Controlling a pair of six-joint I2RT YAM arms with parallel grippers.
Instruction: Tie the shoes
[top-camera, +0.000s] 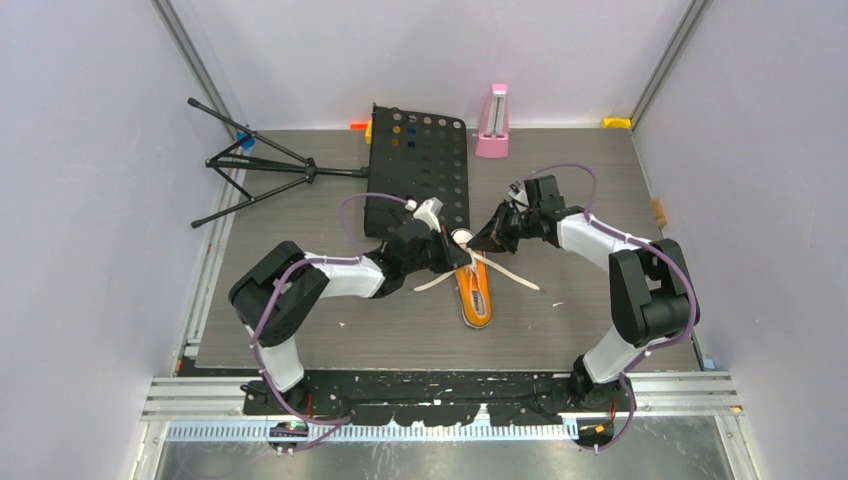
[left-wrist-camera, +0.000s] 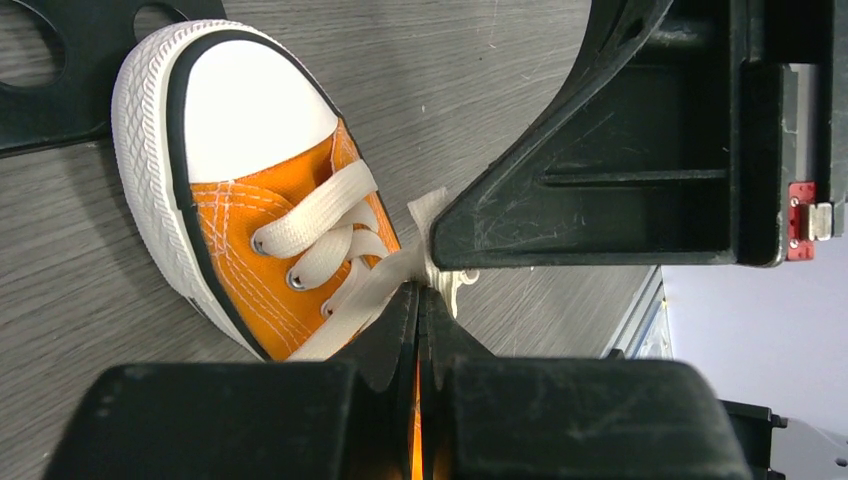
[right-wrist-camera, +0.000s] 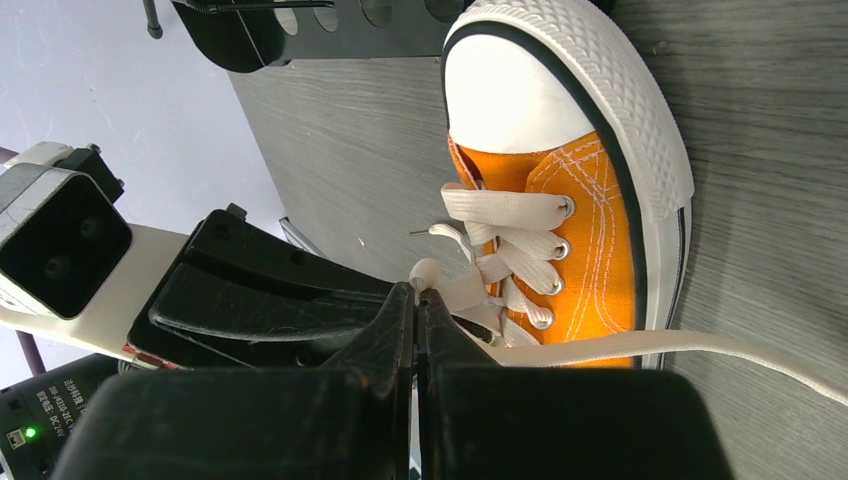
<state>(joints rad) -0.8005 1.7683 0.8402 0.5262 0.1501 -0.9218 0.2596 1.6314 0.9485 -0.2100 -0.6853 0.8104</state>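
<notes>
- Two grippers meet over the shoe (top-camera: 476, 297), which lies mid-table, toe toward the far side.
- The left gripper (left-wrist-camera: 418, 295) has its fingers pressed together on a lace (left-wrist-camera: 372, 283), probably to keep it tight.
- The right gripper (right-wrist-camera: 415, 297) is also clamped on lace, so both can pull, I judge.
- One loose end (top-camera: 515, 276) trails right.

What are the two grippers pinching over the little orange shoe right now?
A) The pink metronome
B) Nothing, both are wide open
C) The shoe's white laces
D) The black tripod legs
C: the left gripper and the right gripper are each shut on a strand of the white laces, meeting tip to tip just above the orange shoe.
</notes>
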